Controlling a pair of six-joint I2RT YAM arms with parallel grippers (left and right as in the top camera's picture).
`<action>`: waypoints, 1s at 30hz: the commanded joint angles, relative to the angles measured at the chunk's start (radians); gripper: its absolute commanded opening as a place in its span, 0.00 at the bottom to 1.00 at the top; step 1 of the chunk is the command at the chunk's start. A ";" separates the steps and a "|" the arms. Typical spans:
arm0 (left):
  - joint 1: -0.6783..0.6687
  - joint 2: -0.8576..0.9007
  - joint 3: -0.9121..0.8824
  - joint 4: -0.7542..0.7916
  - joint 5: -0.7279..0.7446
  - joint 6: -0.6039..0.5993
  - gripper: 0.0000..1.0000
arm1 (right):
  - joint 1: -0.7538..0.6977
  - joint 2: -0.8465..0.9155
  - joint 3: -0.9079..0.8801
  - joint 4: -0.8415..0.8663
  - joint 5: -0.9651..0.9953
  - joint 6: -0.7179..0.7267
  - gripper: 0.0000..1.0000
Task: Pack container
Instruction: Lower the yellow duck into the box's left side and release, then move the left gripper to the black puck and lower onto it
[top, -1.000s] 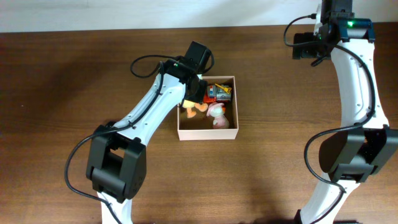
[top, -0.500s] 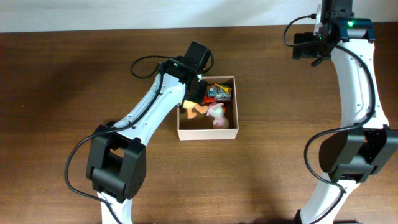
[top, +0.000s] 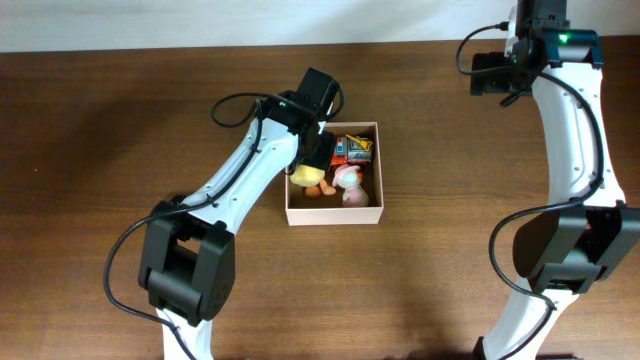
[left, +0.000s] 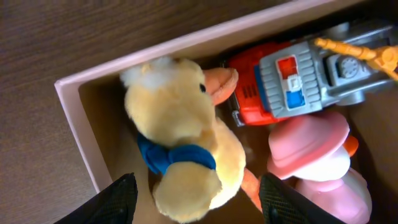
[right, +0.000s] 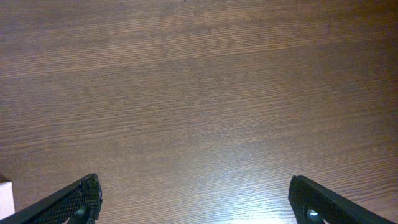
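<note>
The container (top: 335, 217) is a square white box with a tan inside, at the table's middle. A yellow plush duck (left: 177, 137) with a blue bow and orange beak lies in its left part, against the left wall (left: 78, 134); the duck also shows in the overhead view (top: 304, 177). My left gripper (left: 193, 190) is open just above the duck, a finger on each side with gaps to it; in the overhead view the left gripper (top: 318, 150) hangs over the box. My right gripper (right: 193, 199) is open and empty over bare table at the back right (top: 497, 82).
Also in the box are a red and grey toy vehicle (left: 298, 81) at the back and a pink toy (left: 311, 149) beside the duck. Both also show in the overhead view, the vehicle (top: 353, 150) and the pink toy (top: 347, 182). Brown wooden table (top: 120, 150) lies all around.
The duck has dropped lower into the box's left part and lies free between the left fingers. The right arm has not moved.
</note>
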 joint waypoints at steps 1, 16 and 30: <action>0.001 0.011 -0.002 0.015 -0.016 0.002 0.65 | -0.002 -0.042 0.018 0.000 0.015 -0.003 0.99; 0.055 -0.125 0.193 -0.344 -0.195 0.000 0.75 | -0.002 -0.042 0.018 0.000 0.015 -0.003 0.99; 0.320 -0.129 0.189 -0.516 -0.064 -0.085 0.87 | -0.002 -0.042 0.018 0.000 0.015 -0.003 0.99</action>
